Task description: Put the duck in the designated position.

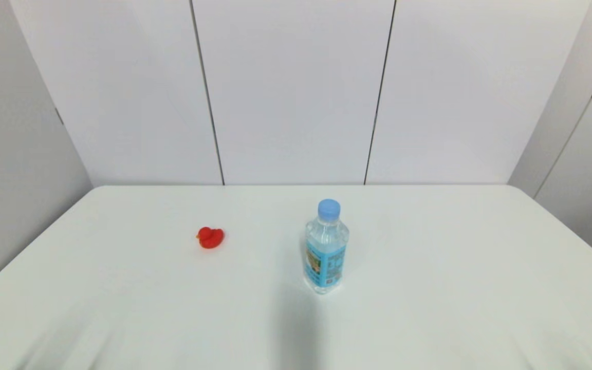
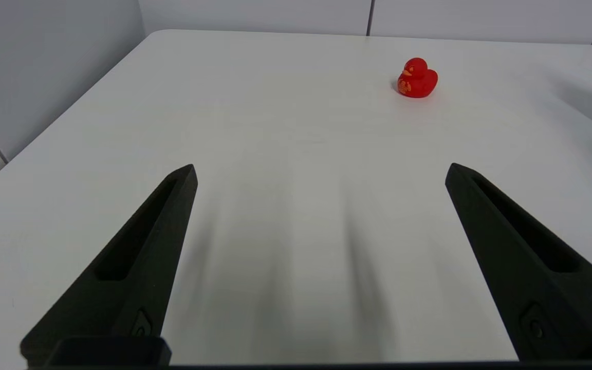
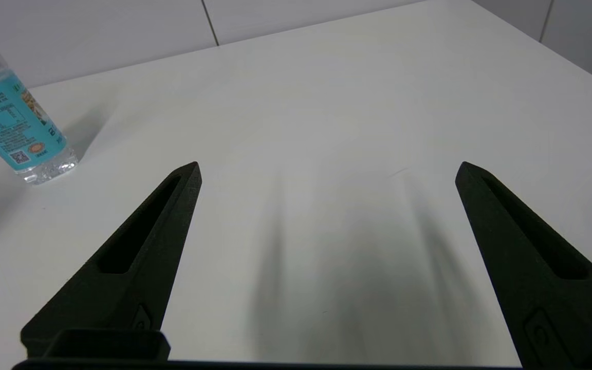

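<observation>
Left claw (image 2: 320,172) spread wide and empty, low over the desk (image 1: 429,308), facing the duck (image 2: 417,78) ahead, left of the bottle (image 1: 326,249); right claw (image 3: 327,169) likewise open, parked.

A bare test booth or lab. Plain white wall panels (image 1: 296,92) with dark seams close in a white table (image 1: 429,288) on three sides. No household furnishings show, only that enclosure.
</observation>
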Controlling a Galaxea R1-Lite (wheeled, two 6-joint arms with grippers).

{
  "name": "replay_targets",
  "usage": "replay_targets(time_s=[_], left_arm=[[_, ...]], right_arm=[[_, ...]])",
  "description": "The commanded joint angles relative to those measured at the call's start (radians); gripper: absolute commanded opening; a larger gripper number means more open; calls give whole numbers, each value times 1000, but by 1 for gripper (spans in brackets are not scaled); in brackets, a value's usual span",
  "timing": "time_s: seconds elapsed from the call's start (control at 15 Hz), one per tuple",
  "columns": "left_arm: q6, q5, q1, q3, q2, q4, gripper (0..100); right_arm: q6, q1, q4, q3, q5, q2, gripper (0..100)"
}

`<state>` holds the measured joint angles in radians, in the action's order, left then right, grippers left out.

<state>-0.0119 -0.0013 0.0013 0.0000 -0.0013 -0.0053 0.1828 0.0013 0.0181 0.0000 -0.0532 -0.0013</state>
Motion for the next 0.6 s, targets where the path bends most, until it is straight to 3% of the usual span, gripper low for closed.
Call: replay_targets(time_s=[0.07, 0.27, 0.6], left_arm=[[0, 0, 0, 0, 1, -1, 100], [7, 0, 3, -2, 1, 2, 100], [165, -42, 3, -109, 147, 68, 100]], right_arm=[[1, 0, 0, 0, 0, 1, 100], [1, 0, 0, 0, 0, 1, 100], [1, 0, 0, 0, 0, 1, 100]])
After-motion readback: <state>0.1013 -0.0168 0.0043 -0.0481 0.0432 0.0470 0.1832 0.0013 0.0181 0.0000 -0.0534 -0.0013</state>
